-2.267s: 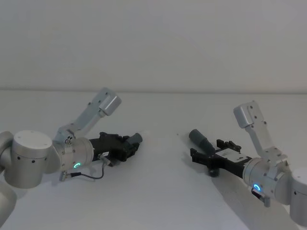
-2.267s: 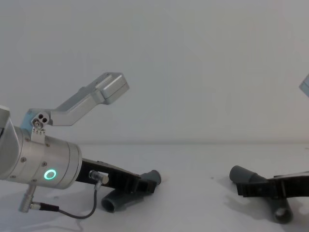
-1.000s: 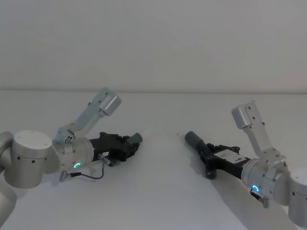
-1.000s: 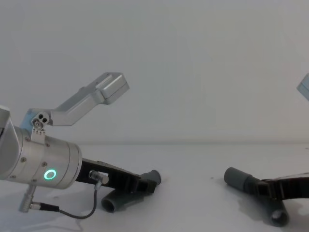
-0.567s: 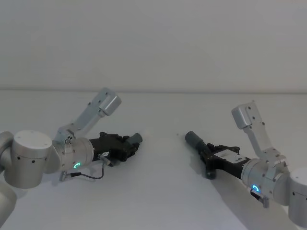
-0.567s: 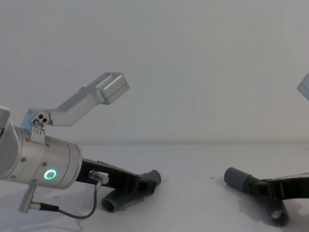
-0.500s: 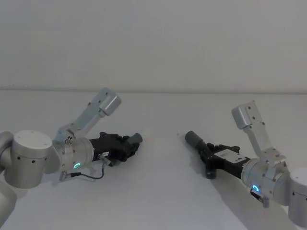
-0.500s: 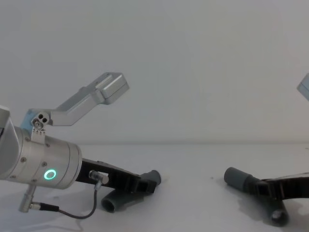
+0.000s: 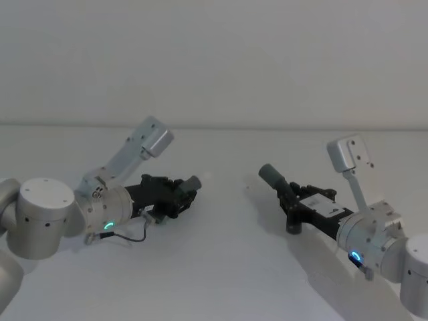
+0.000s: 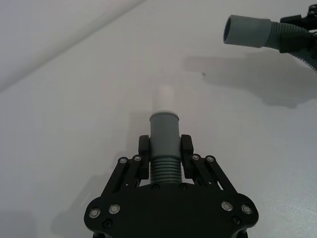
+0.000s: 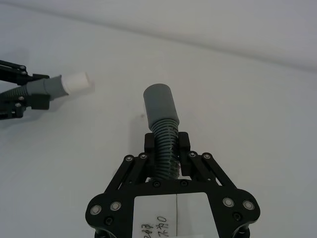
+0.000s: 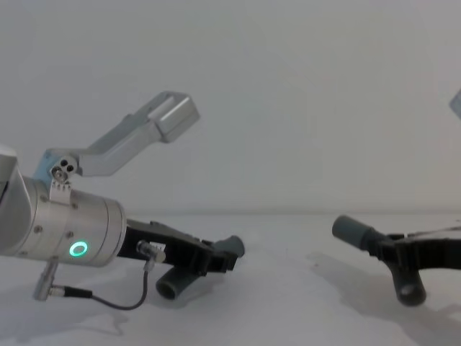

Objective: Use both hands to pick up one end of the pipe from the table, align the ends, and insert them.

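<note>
Because the cuffs (image 11: 158,101) must meet, left claw (image 10: 164,148) and right claw (image 11: 167,144) each clench a pipe piece (image 10: 163,130) behind its cuff, seemingly off the counter (image 9: 221,267).

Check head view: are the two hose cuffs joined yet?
No, the pale-tipped hose piece in the left tool and the wide-cuffed hose piece in the right tool are apart, bare table between them.

- Reaches in low from the left with the left gripper (image 9: 182,195), silver wrist (image 9: 107,208) lit green, pointing inward.
- Clamps its fingers (image 10: 143,157) on the ribbed neck of a hose piece (image 10: 164,130).
- Reaches in from the right with the right gripper (image 9: 289,198), angled inward.
- Pinches the other hose piece (image 11: 159,106) the same way.
- Holds both grippers well apart, facing each other.
</note>
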